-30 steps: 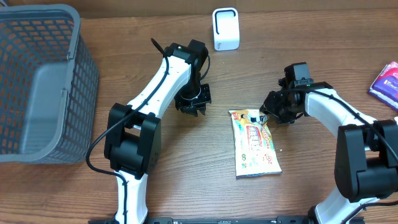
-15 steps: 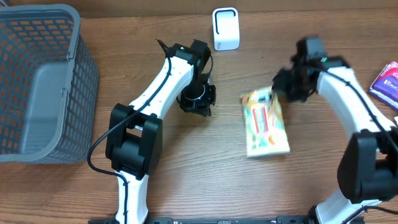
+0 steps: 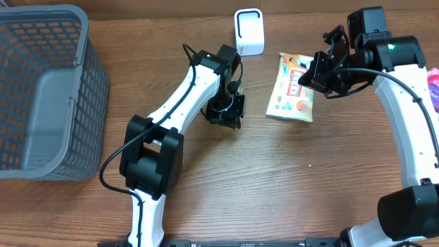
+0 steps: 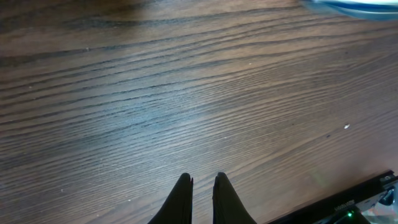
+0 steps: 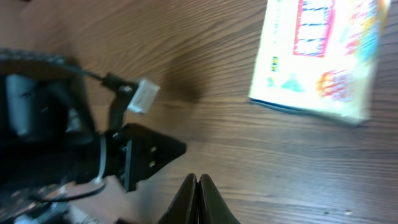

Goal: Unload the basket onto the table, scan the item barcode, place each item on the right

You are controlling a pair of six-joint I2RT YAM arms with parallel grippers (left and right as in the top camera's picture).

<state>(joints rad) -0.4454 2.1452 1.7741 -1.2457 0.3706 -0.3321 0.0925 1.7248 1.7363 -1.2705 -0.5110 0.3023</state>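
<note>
The item, a yellow-and-white printed packet (image 3: 291,95), is just right of the white scanner (image 3: 249,31) at the table's back edge. My right gripper (image 3: 317,74) is raised at the packet's right edge. In the right wrist view its fingers (image 5: 198,178) are pressed shut with nothing between them, and the packet (image 5: 323,53) shows apart from the tips, at the upper right. My left gripper (image 3: 227,115) hovers left of the packet. It is shut over bare wood (image 4: 203,178) and holds nothing.
A grey mesh basket (image 3: 48,89) fills the left side of the table. A purple packet (image 3: 433,84) lies at the right edge. The left arm's gripper and cable (image 5: 134,149) show close to my right fingertips in the right wrist view.
The packet went from the middle of the table up toward the scanner, alongside my right gripper, which rose and shut. My left gripper shifted right and closed.
</note>
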